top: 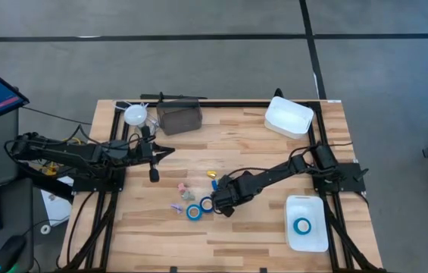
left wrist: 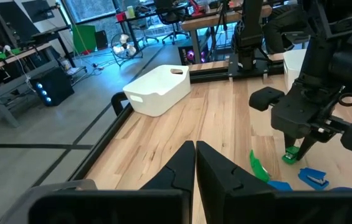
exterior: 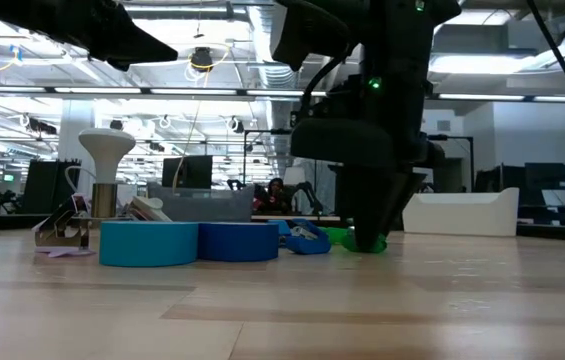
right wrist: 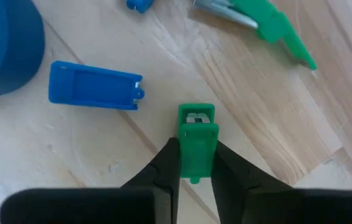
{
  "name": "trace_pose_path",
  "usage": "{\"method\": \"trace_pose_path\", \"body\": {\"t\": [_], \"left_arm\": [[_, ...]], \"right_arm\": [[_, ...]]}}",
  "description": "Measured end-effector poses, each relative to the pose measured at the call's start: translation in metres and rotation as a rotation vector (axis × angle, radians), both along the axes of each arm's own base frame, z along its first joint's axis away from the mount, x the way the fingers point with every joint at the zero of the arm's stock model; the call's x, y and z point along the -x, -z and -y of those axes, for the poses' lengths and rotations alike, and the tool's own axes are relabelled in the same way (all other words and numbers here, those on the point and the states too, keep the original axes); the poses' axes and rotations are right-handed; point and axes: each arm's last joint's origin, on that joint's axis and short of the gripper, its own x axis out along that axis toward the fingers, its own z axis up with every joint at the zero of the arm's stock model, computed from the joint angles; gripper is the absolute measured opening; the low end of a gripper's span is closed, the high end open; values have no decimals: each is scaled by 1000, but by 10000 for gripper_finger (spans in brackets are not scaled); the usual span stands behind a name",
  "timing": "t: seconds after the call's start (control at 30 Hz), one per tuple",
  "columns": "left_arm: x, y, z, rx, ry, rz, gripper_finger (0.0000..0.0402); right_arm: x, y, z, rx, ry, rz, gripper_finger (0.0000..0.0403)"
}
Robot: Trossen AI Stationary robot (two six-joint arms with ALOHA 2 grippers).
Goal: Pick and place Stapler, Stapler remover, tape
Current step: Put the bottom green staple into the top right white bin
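right pincer (right wrist: 196,167) fingers clasp small green stapler (right wrist: 197,138) on table.

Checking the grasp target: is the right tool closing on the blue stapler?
No. In the right wrist view the right tool pinches the green stapler; the blue stapler lies apart, untouched.

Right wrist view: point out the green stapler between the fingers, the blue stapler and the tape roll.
green stapler (right wrist: 197,140): right wrist view, middle of its body, between the fingers.
blue stapler (right wrist: 93,85): right wrist view, centre of its flat top.
tape roll (right wrist: 7,46): right wrist view, its blue outer wall.
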Motion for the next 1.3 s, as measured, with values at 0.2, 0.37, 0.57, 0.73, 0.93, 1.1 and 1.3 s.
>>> {"method": "trace_pose_path", "body": {"t": [0.2, 0.37, 0.57, 0.73, 0.93, 1.1, 1.3], "left_arm": [[0, 0, 0, 0, 0, 0, 8], [0, 0, 0, 0, 0, -4, 8], [0, 1, 0, 0, 0, -12, 8], [1, 2, 0, 0, 0, -25, 8], [1, 2, 0, 0, -1, -25, 8], [1, 3, 0, 0, 0, -29, 8], [1, 3, 0, -1, -1, -31, 8]], "right_arm": [[5, -6, 3, 28, 1, -27, 68], [16, -27, 10, 96, 7, -50, 54], [33, -66, 22, 204, 19, -27, 62], [52, -100, 42, 288, 52, -25, 61], [78, -137, 72, 348, 106, -38, 60], [95, -160, 99, 376, 124, -32, 59], [113, -179, 134, 386, 158, -36, 59]]}}
